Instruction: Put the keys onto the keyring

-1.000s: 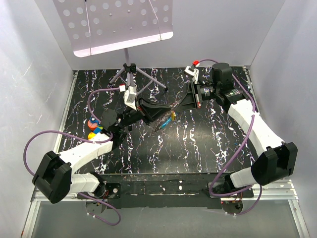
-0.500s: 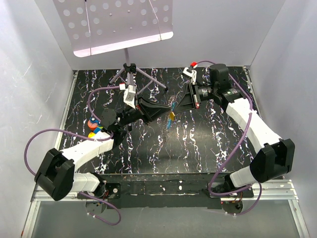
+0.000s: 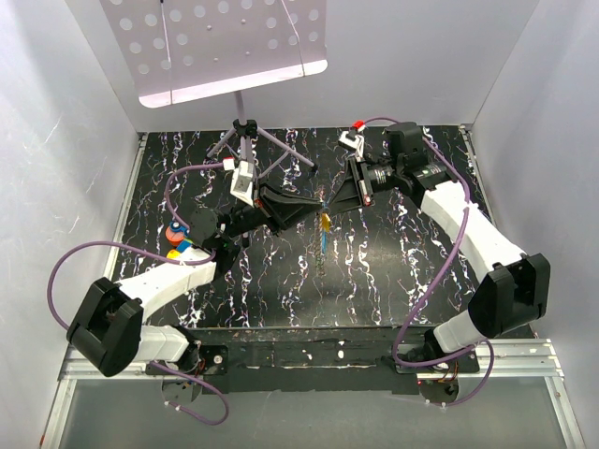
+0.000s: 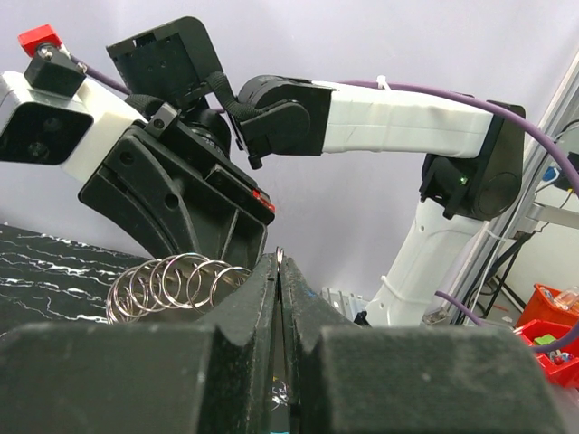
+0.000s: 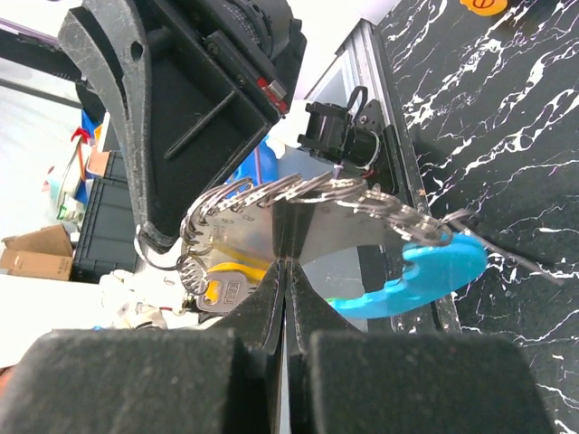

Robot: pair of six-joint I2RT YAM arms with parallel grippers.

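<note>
The yellow-orange key (image 3: 324, 222) and the blue key (image 3: 322, 242) hang together off the keyring (image 5: 308, 192), up in the air over the middle of the worktop (image 3: 374, 271); the yellow-orange one sits just under the ring and the blue one dangles below it on the near side; whether the blue tip touches the worktop I cannot tell from above. Seen from the right wrist, the keyring is a bunch of several silver loops fanned side by side, with the blue head out at one end and the yellow-orange head at the other.

The left pincer (image 3: 312, 208) reaches in from the left and the right pincer (image 3: 331, 200) from the right, their tips almost meeting just above the 2 keys. Both are squeezed fully together at the keyring; in the left wrist view a thin edge of wire is nipped between its 2 fingers (image 4: 244, 307), the other loops bulging out sideways in front of the right pincer's black body; in the right wrist view its own fingers (image 5: 253, 316) are closed with their tips against a flat silver plate by the fanned loops.

Further out, a music stand (image 3: 225, 47) rises at the far edge, left of centre; a small cluster of red, blue and yellow pieces (image 3: 176, 241) lies at the left edge of the worktop, just beside the left arm.
</note>
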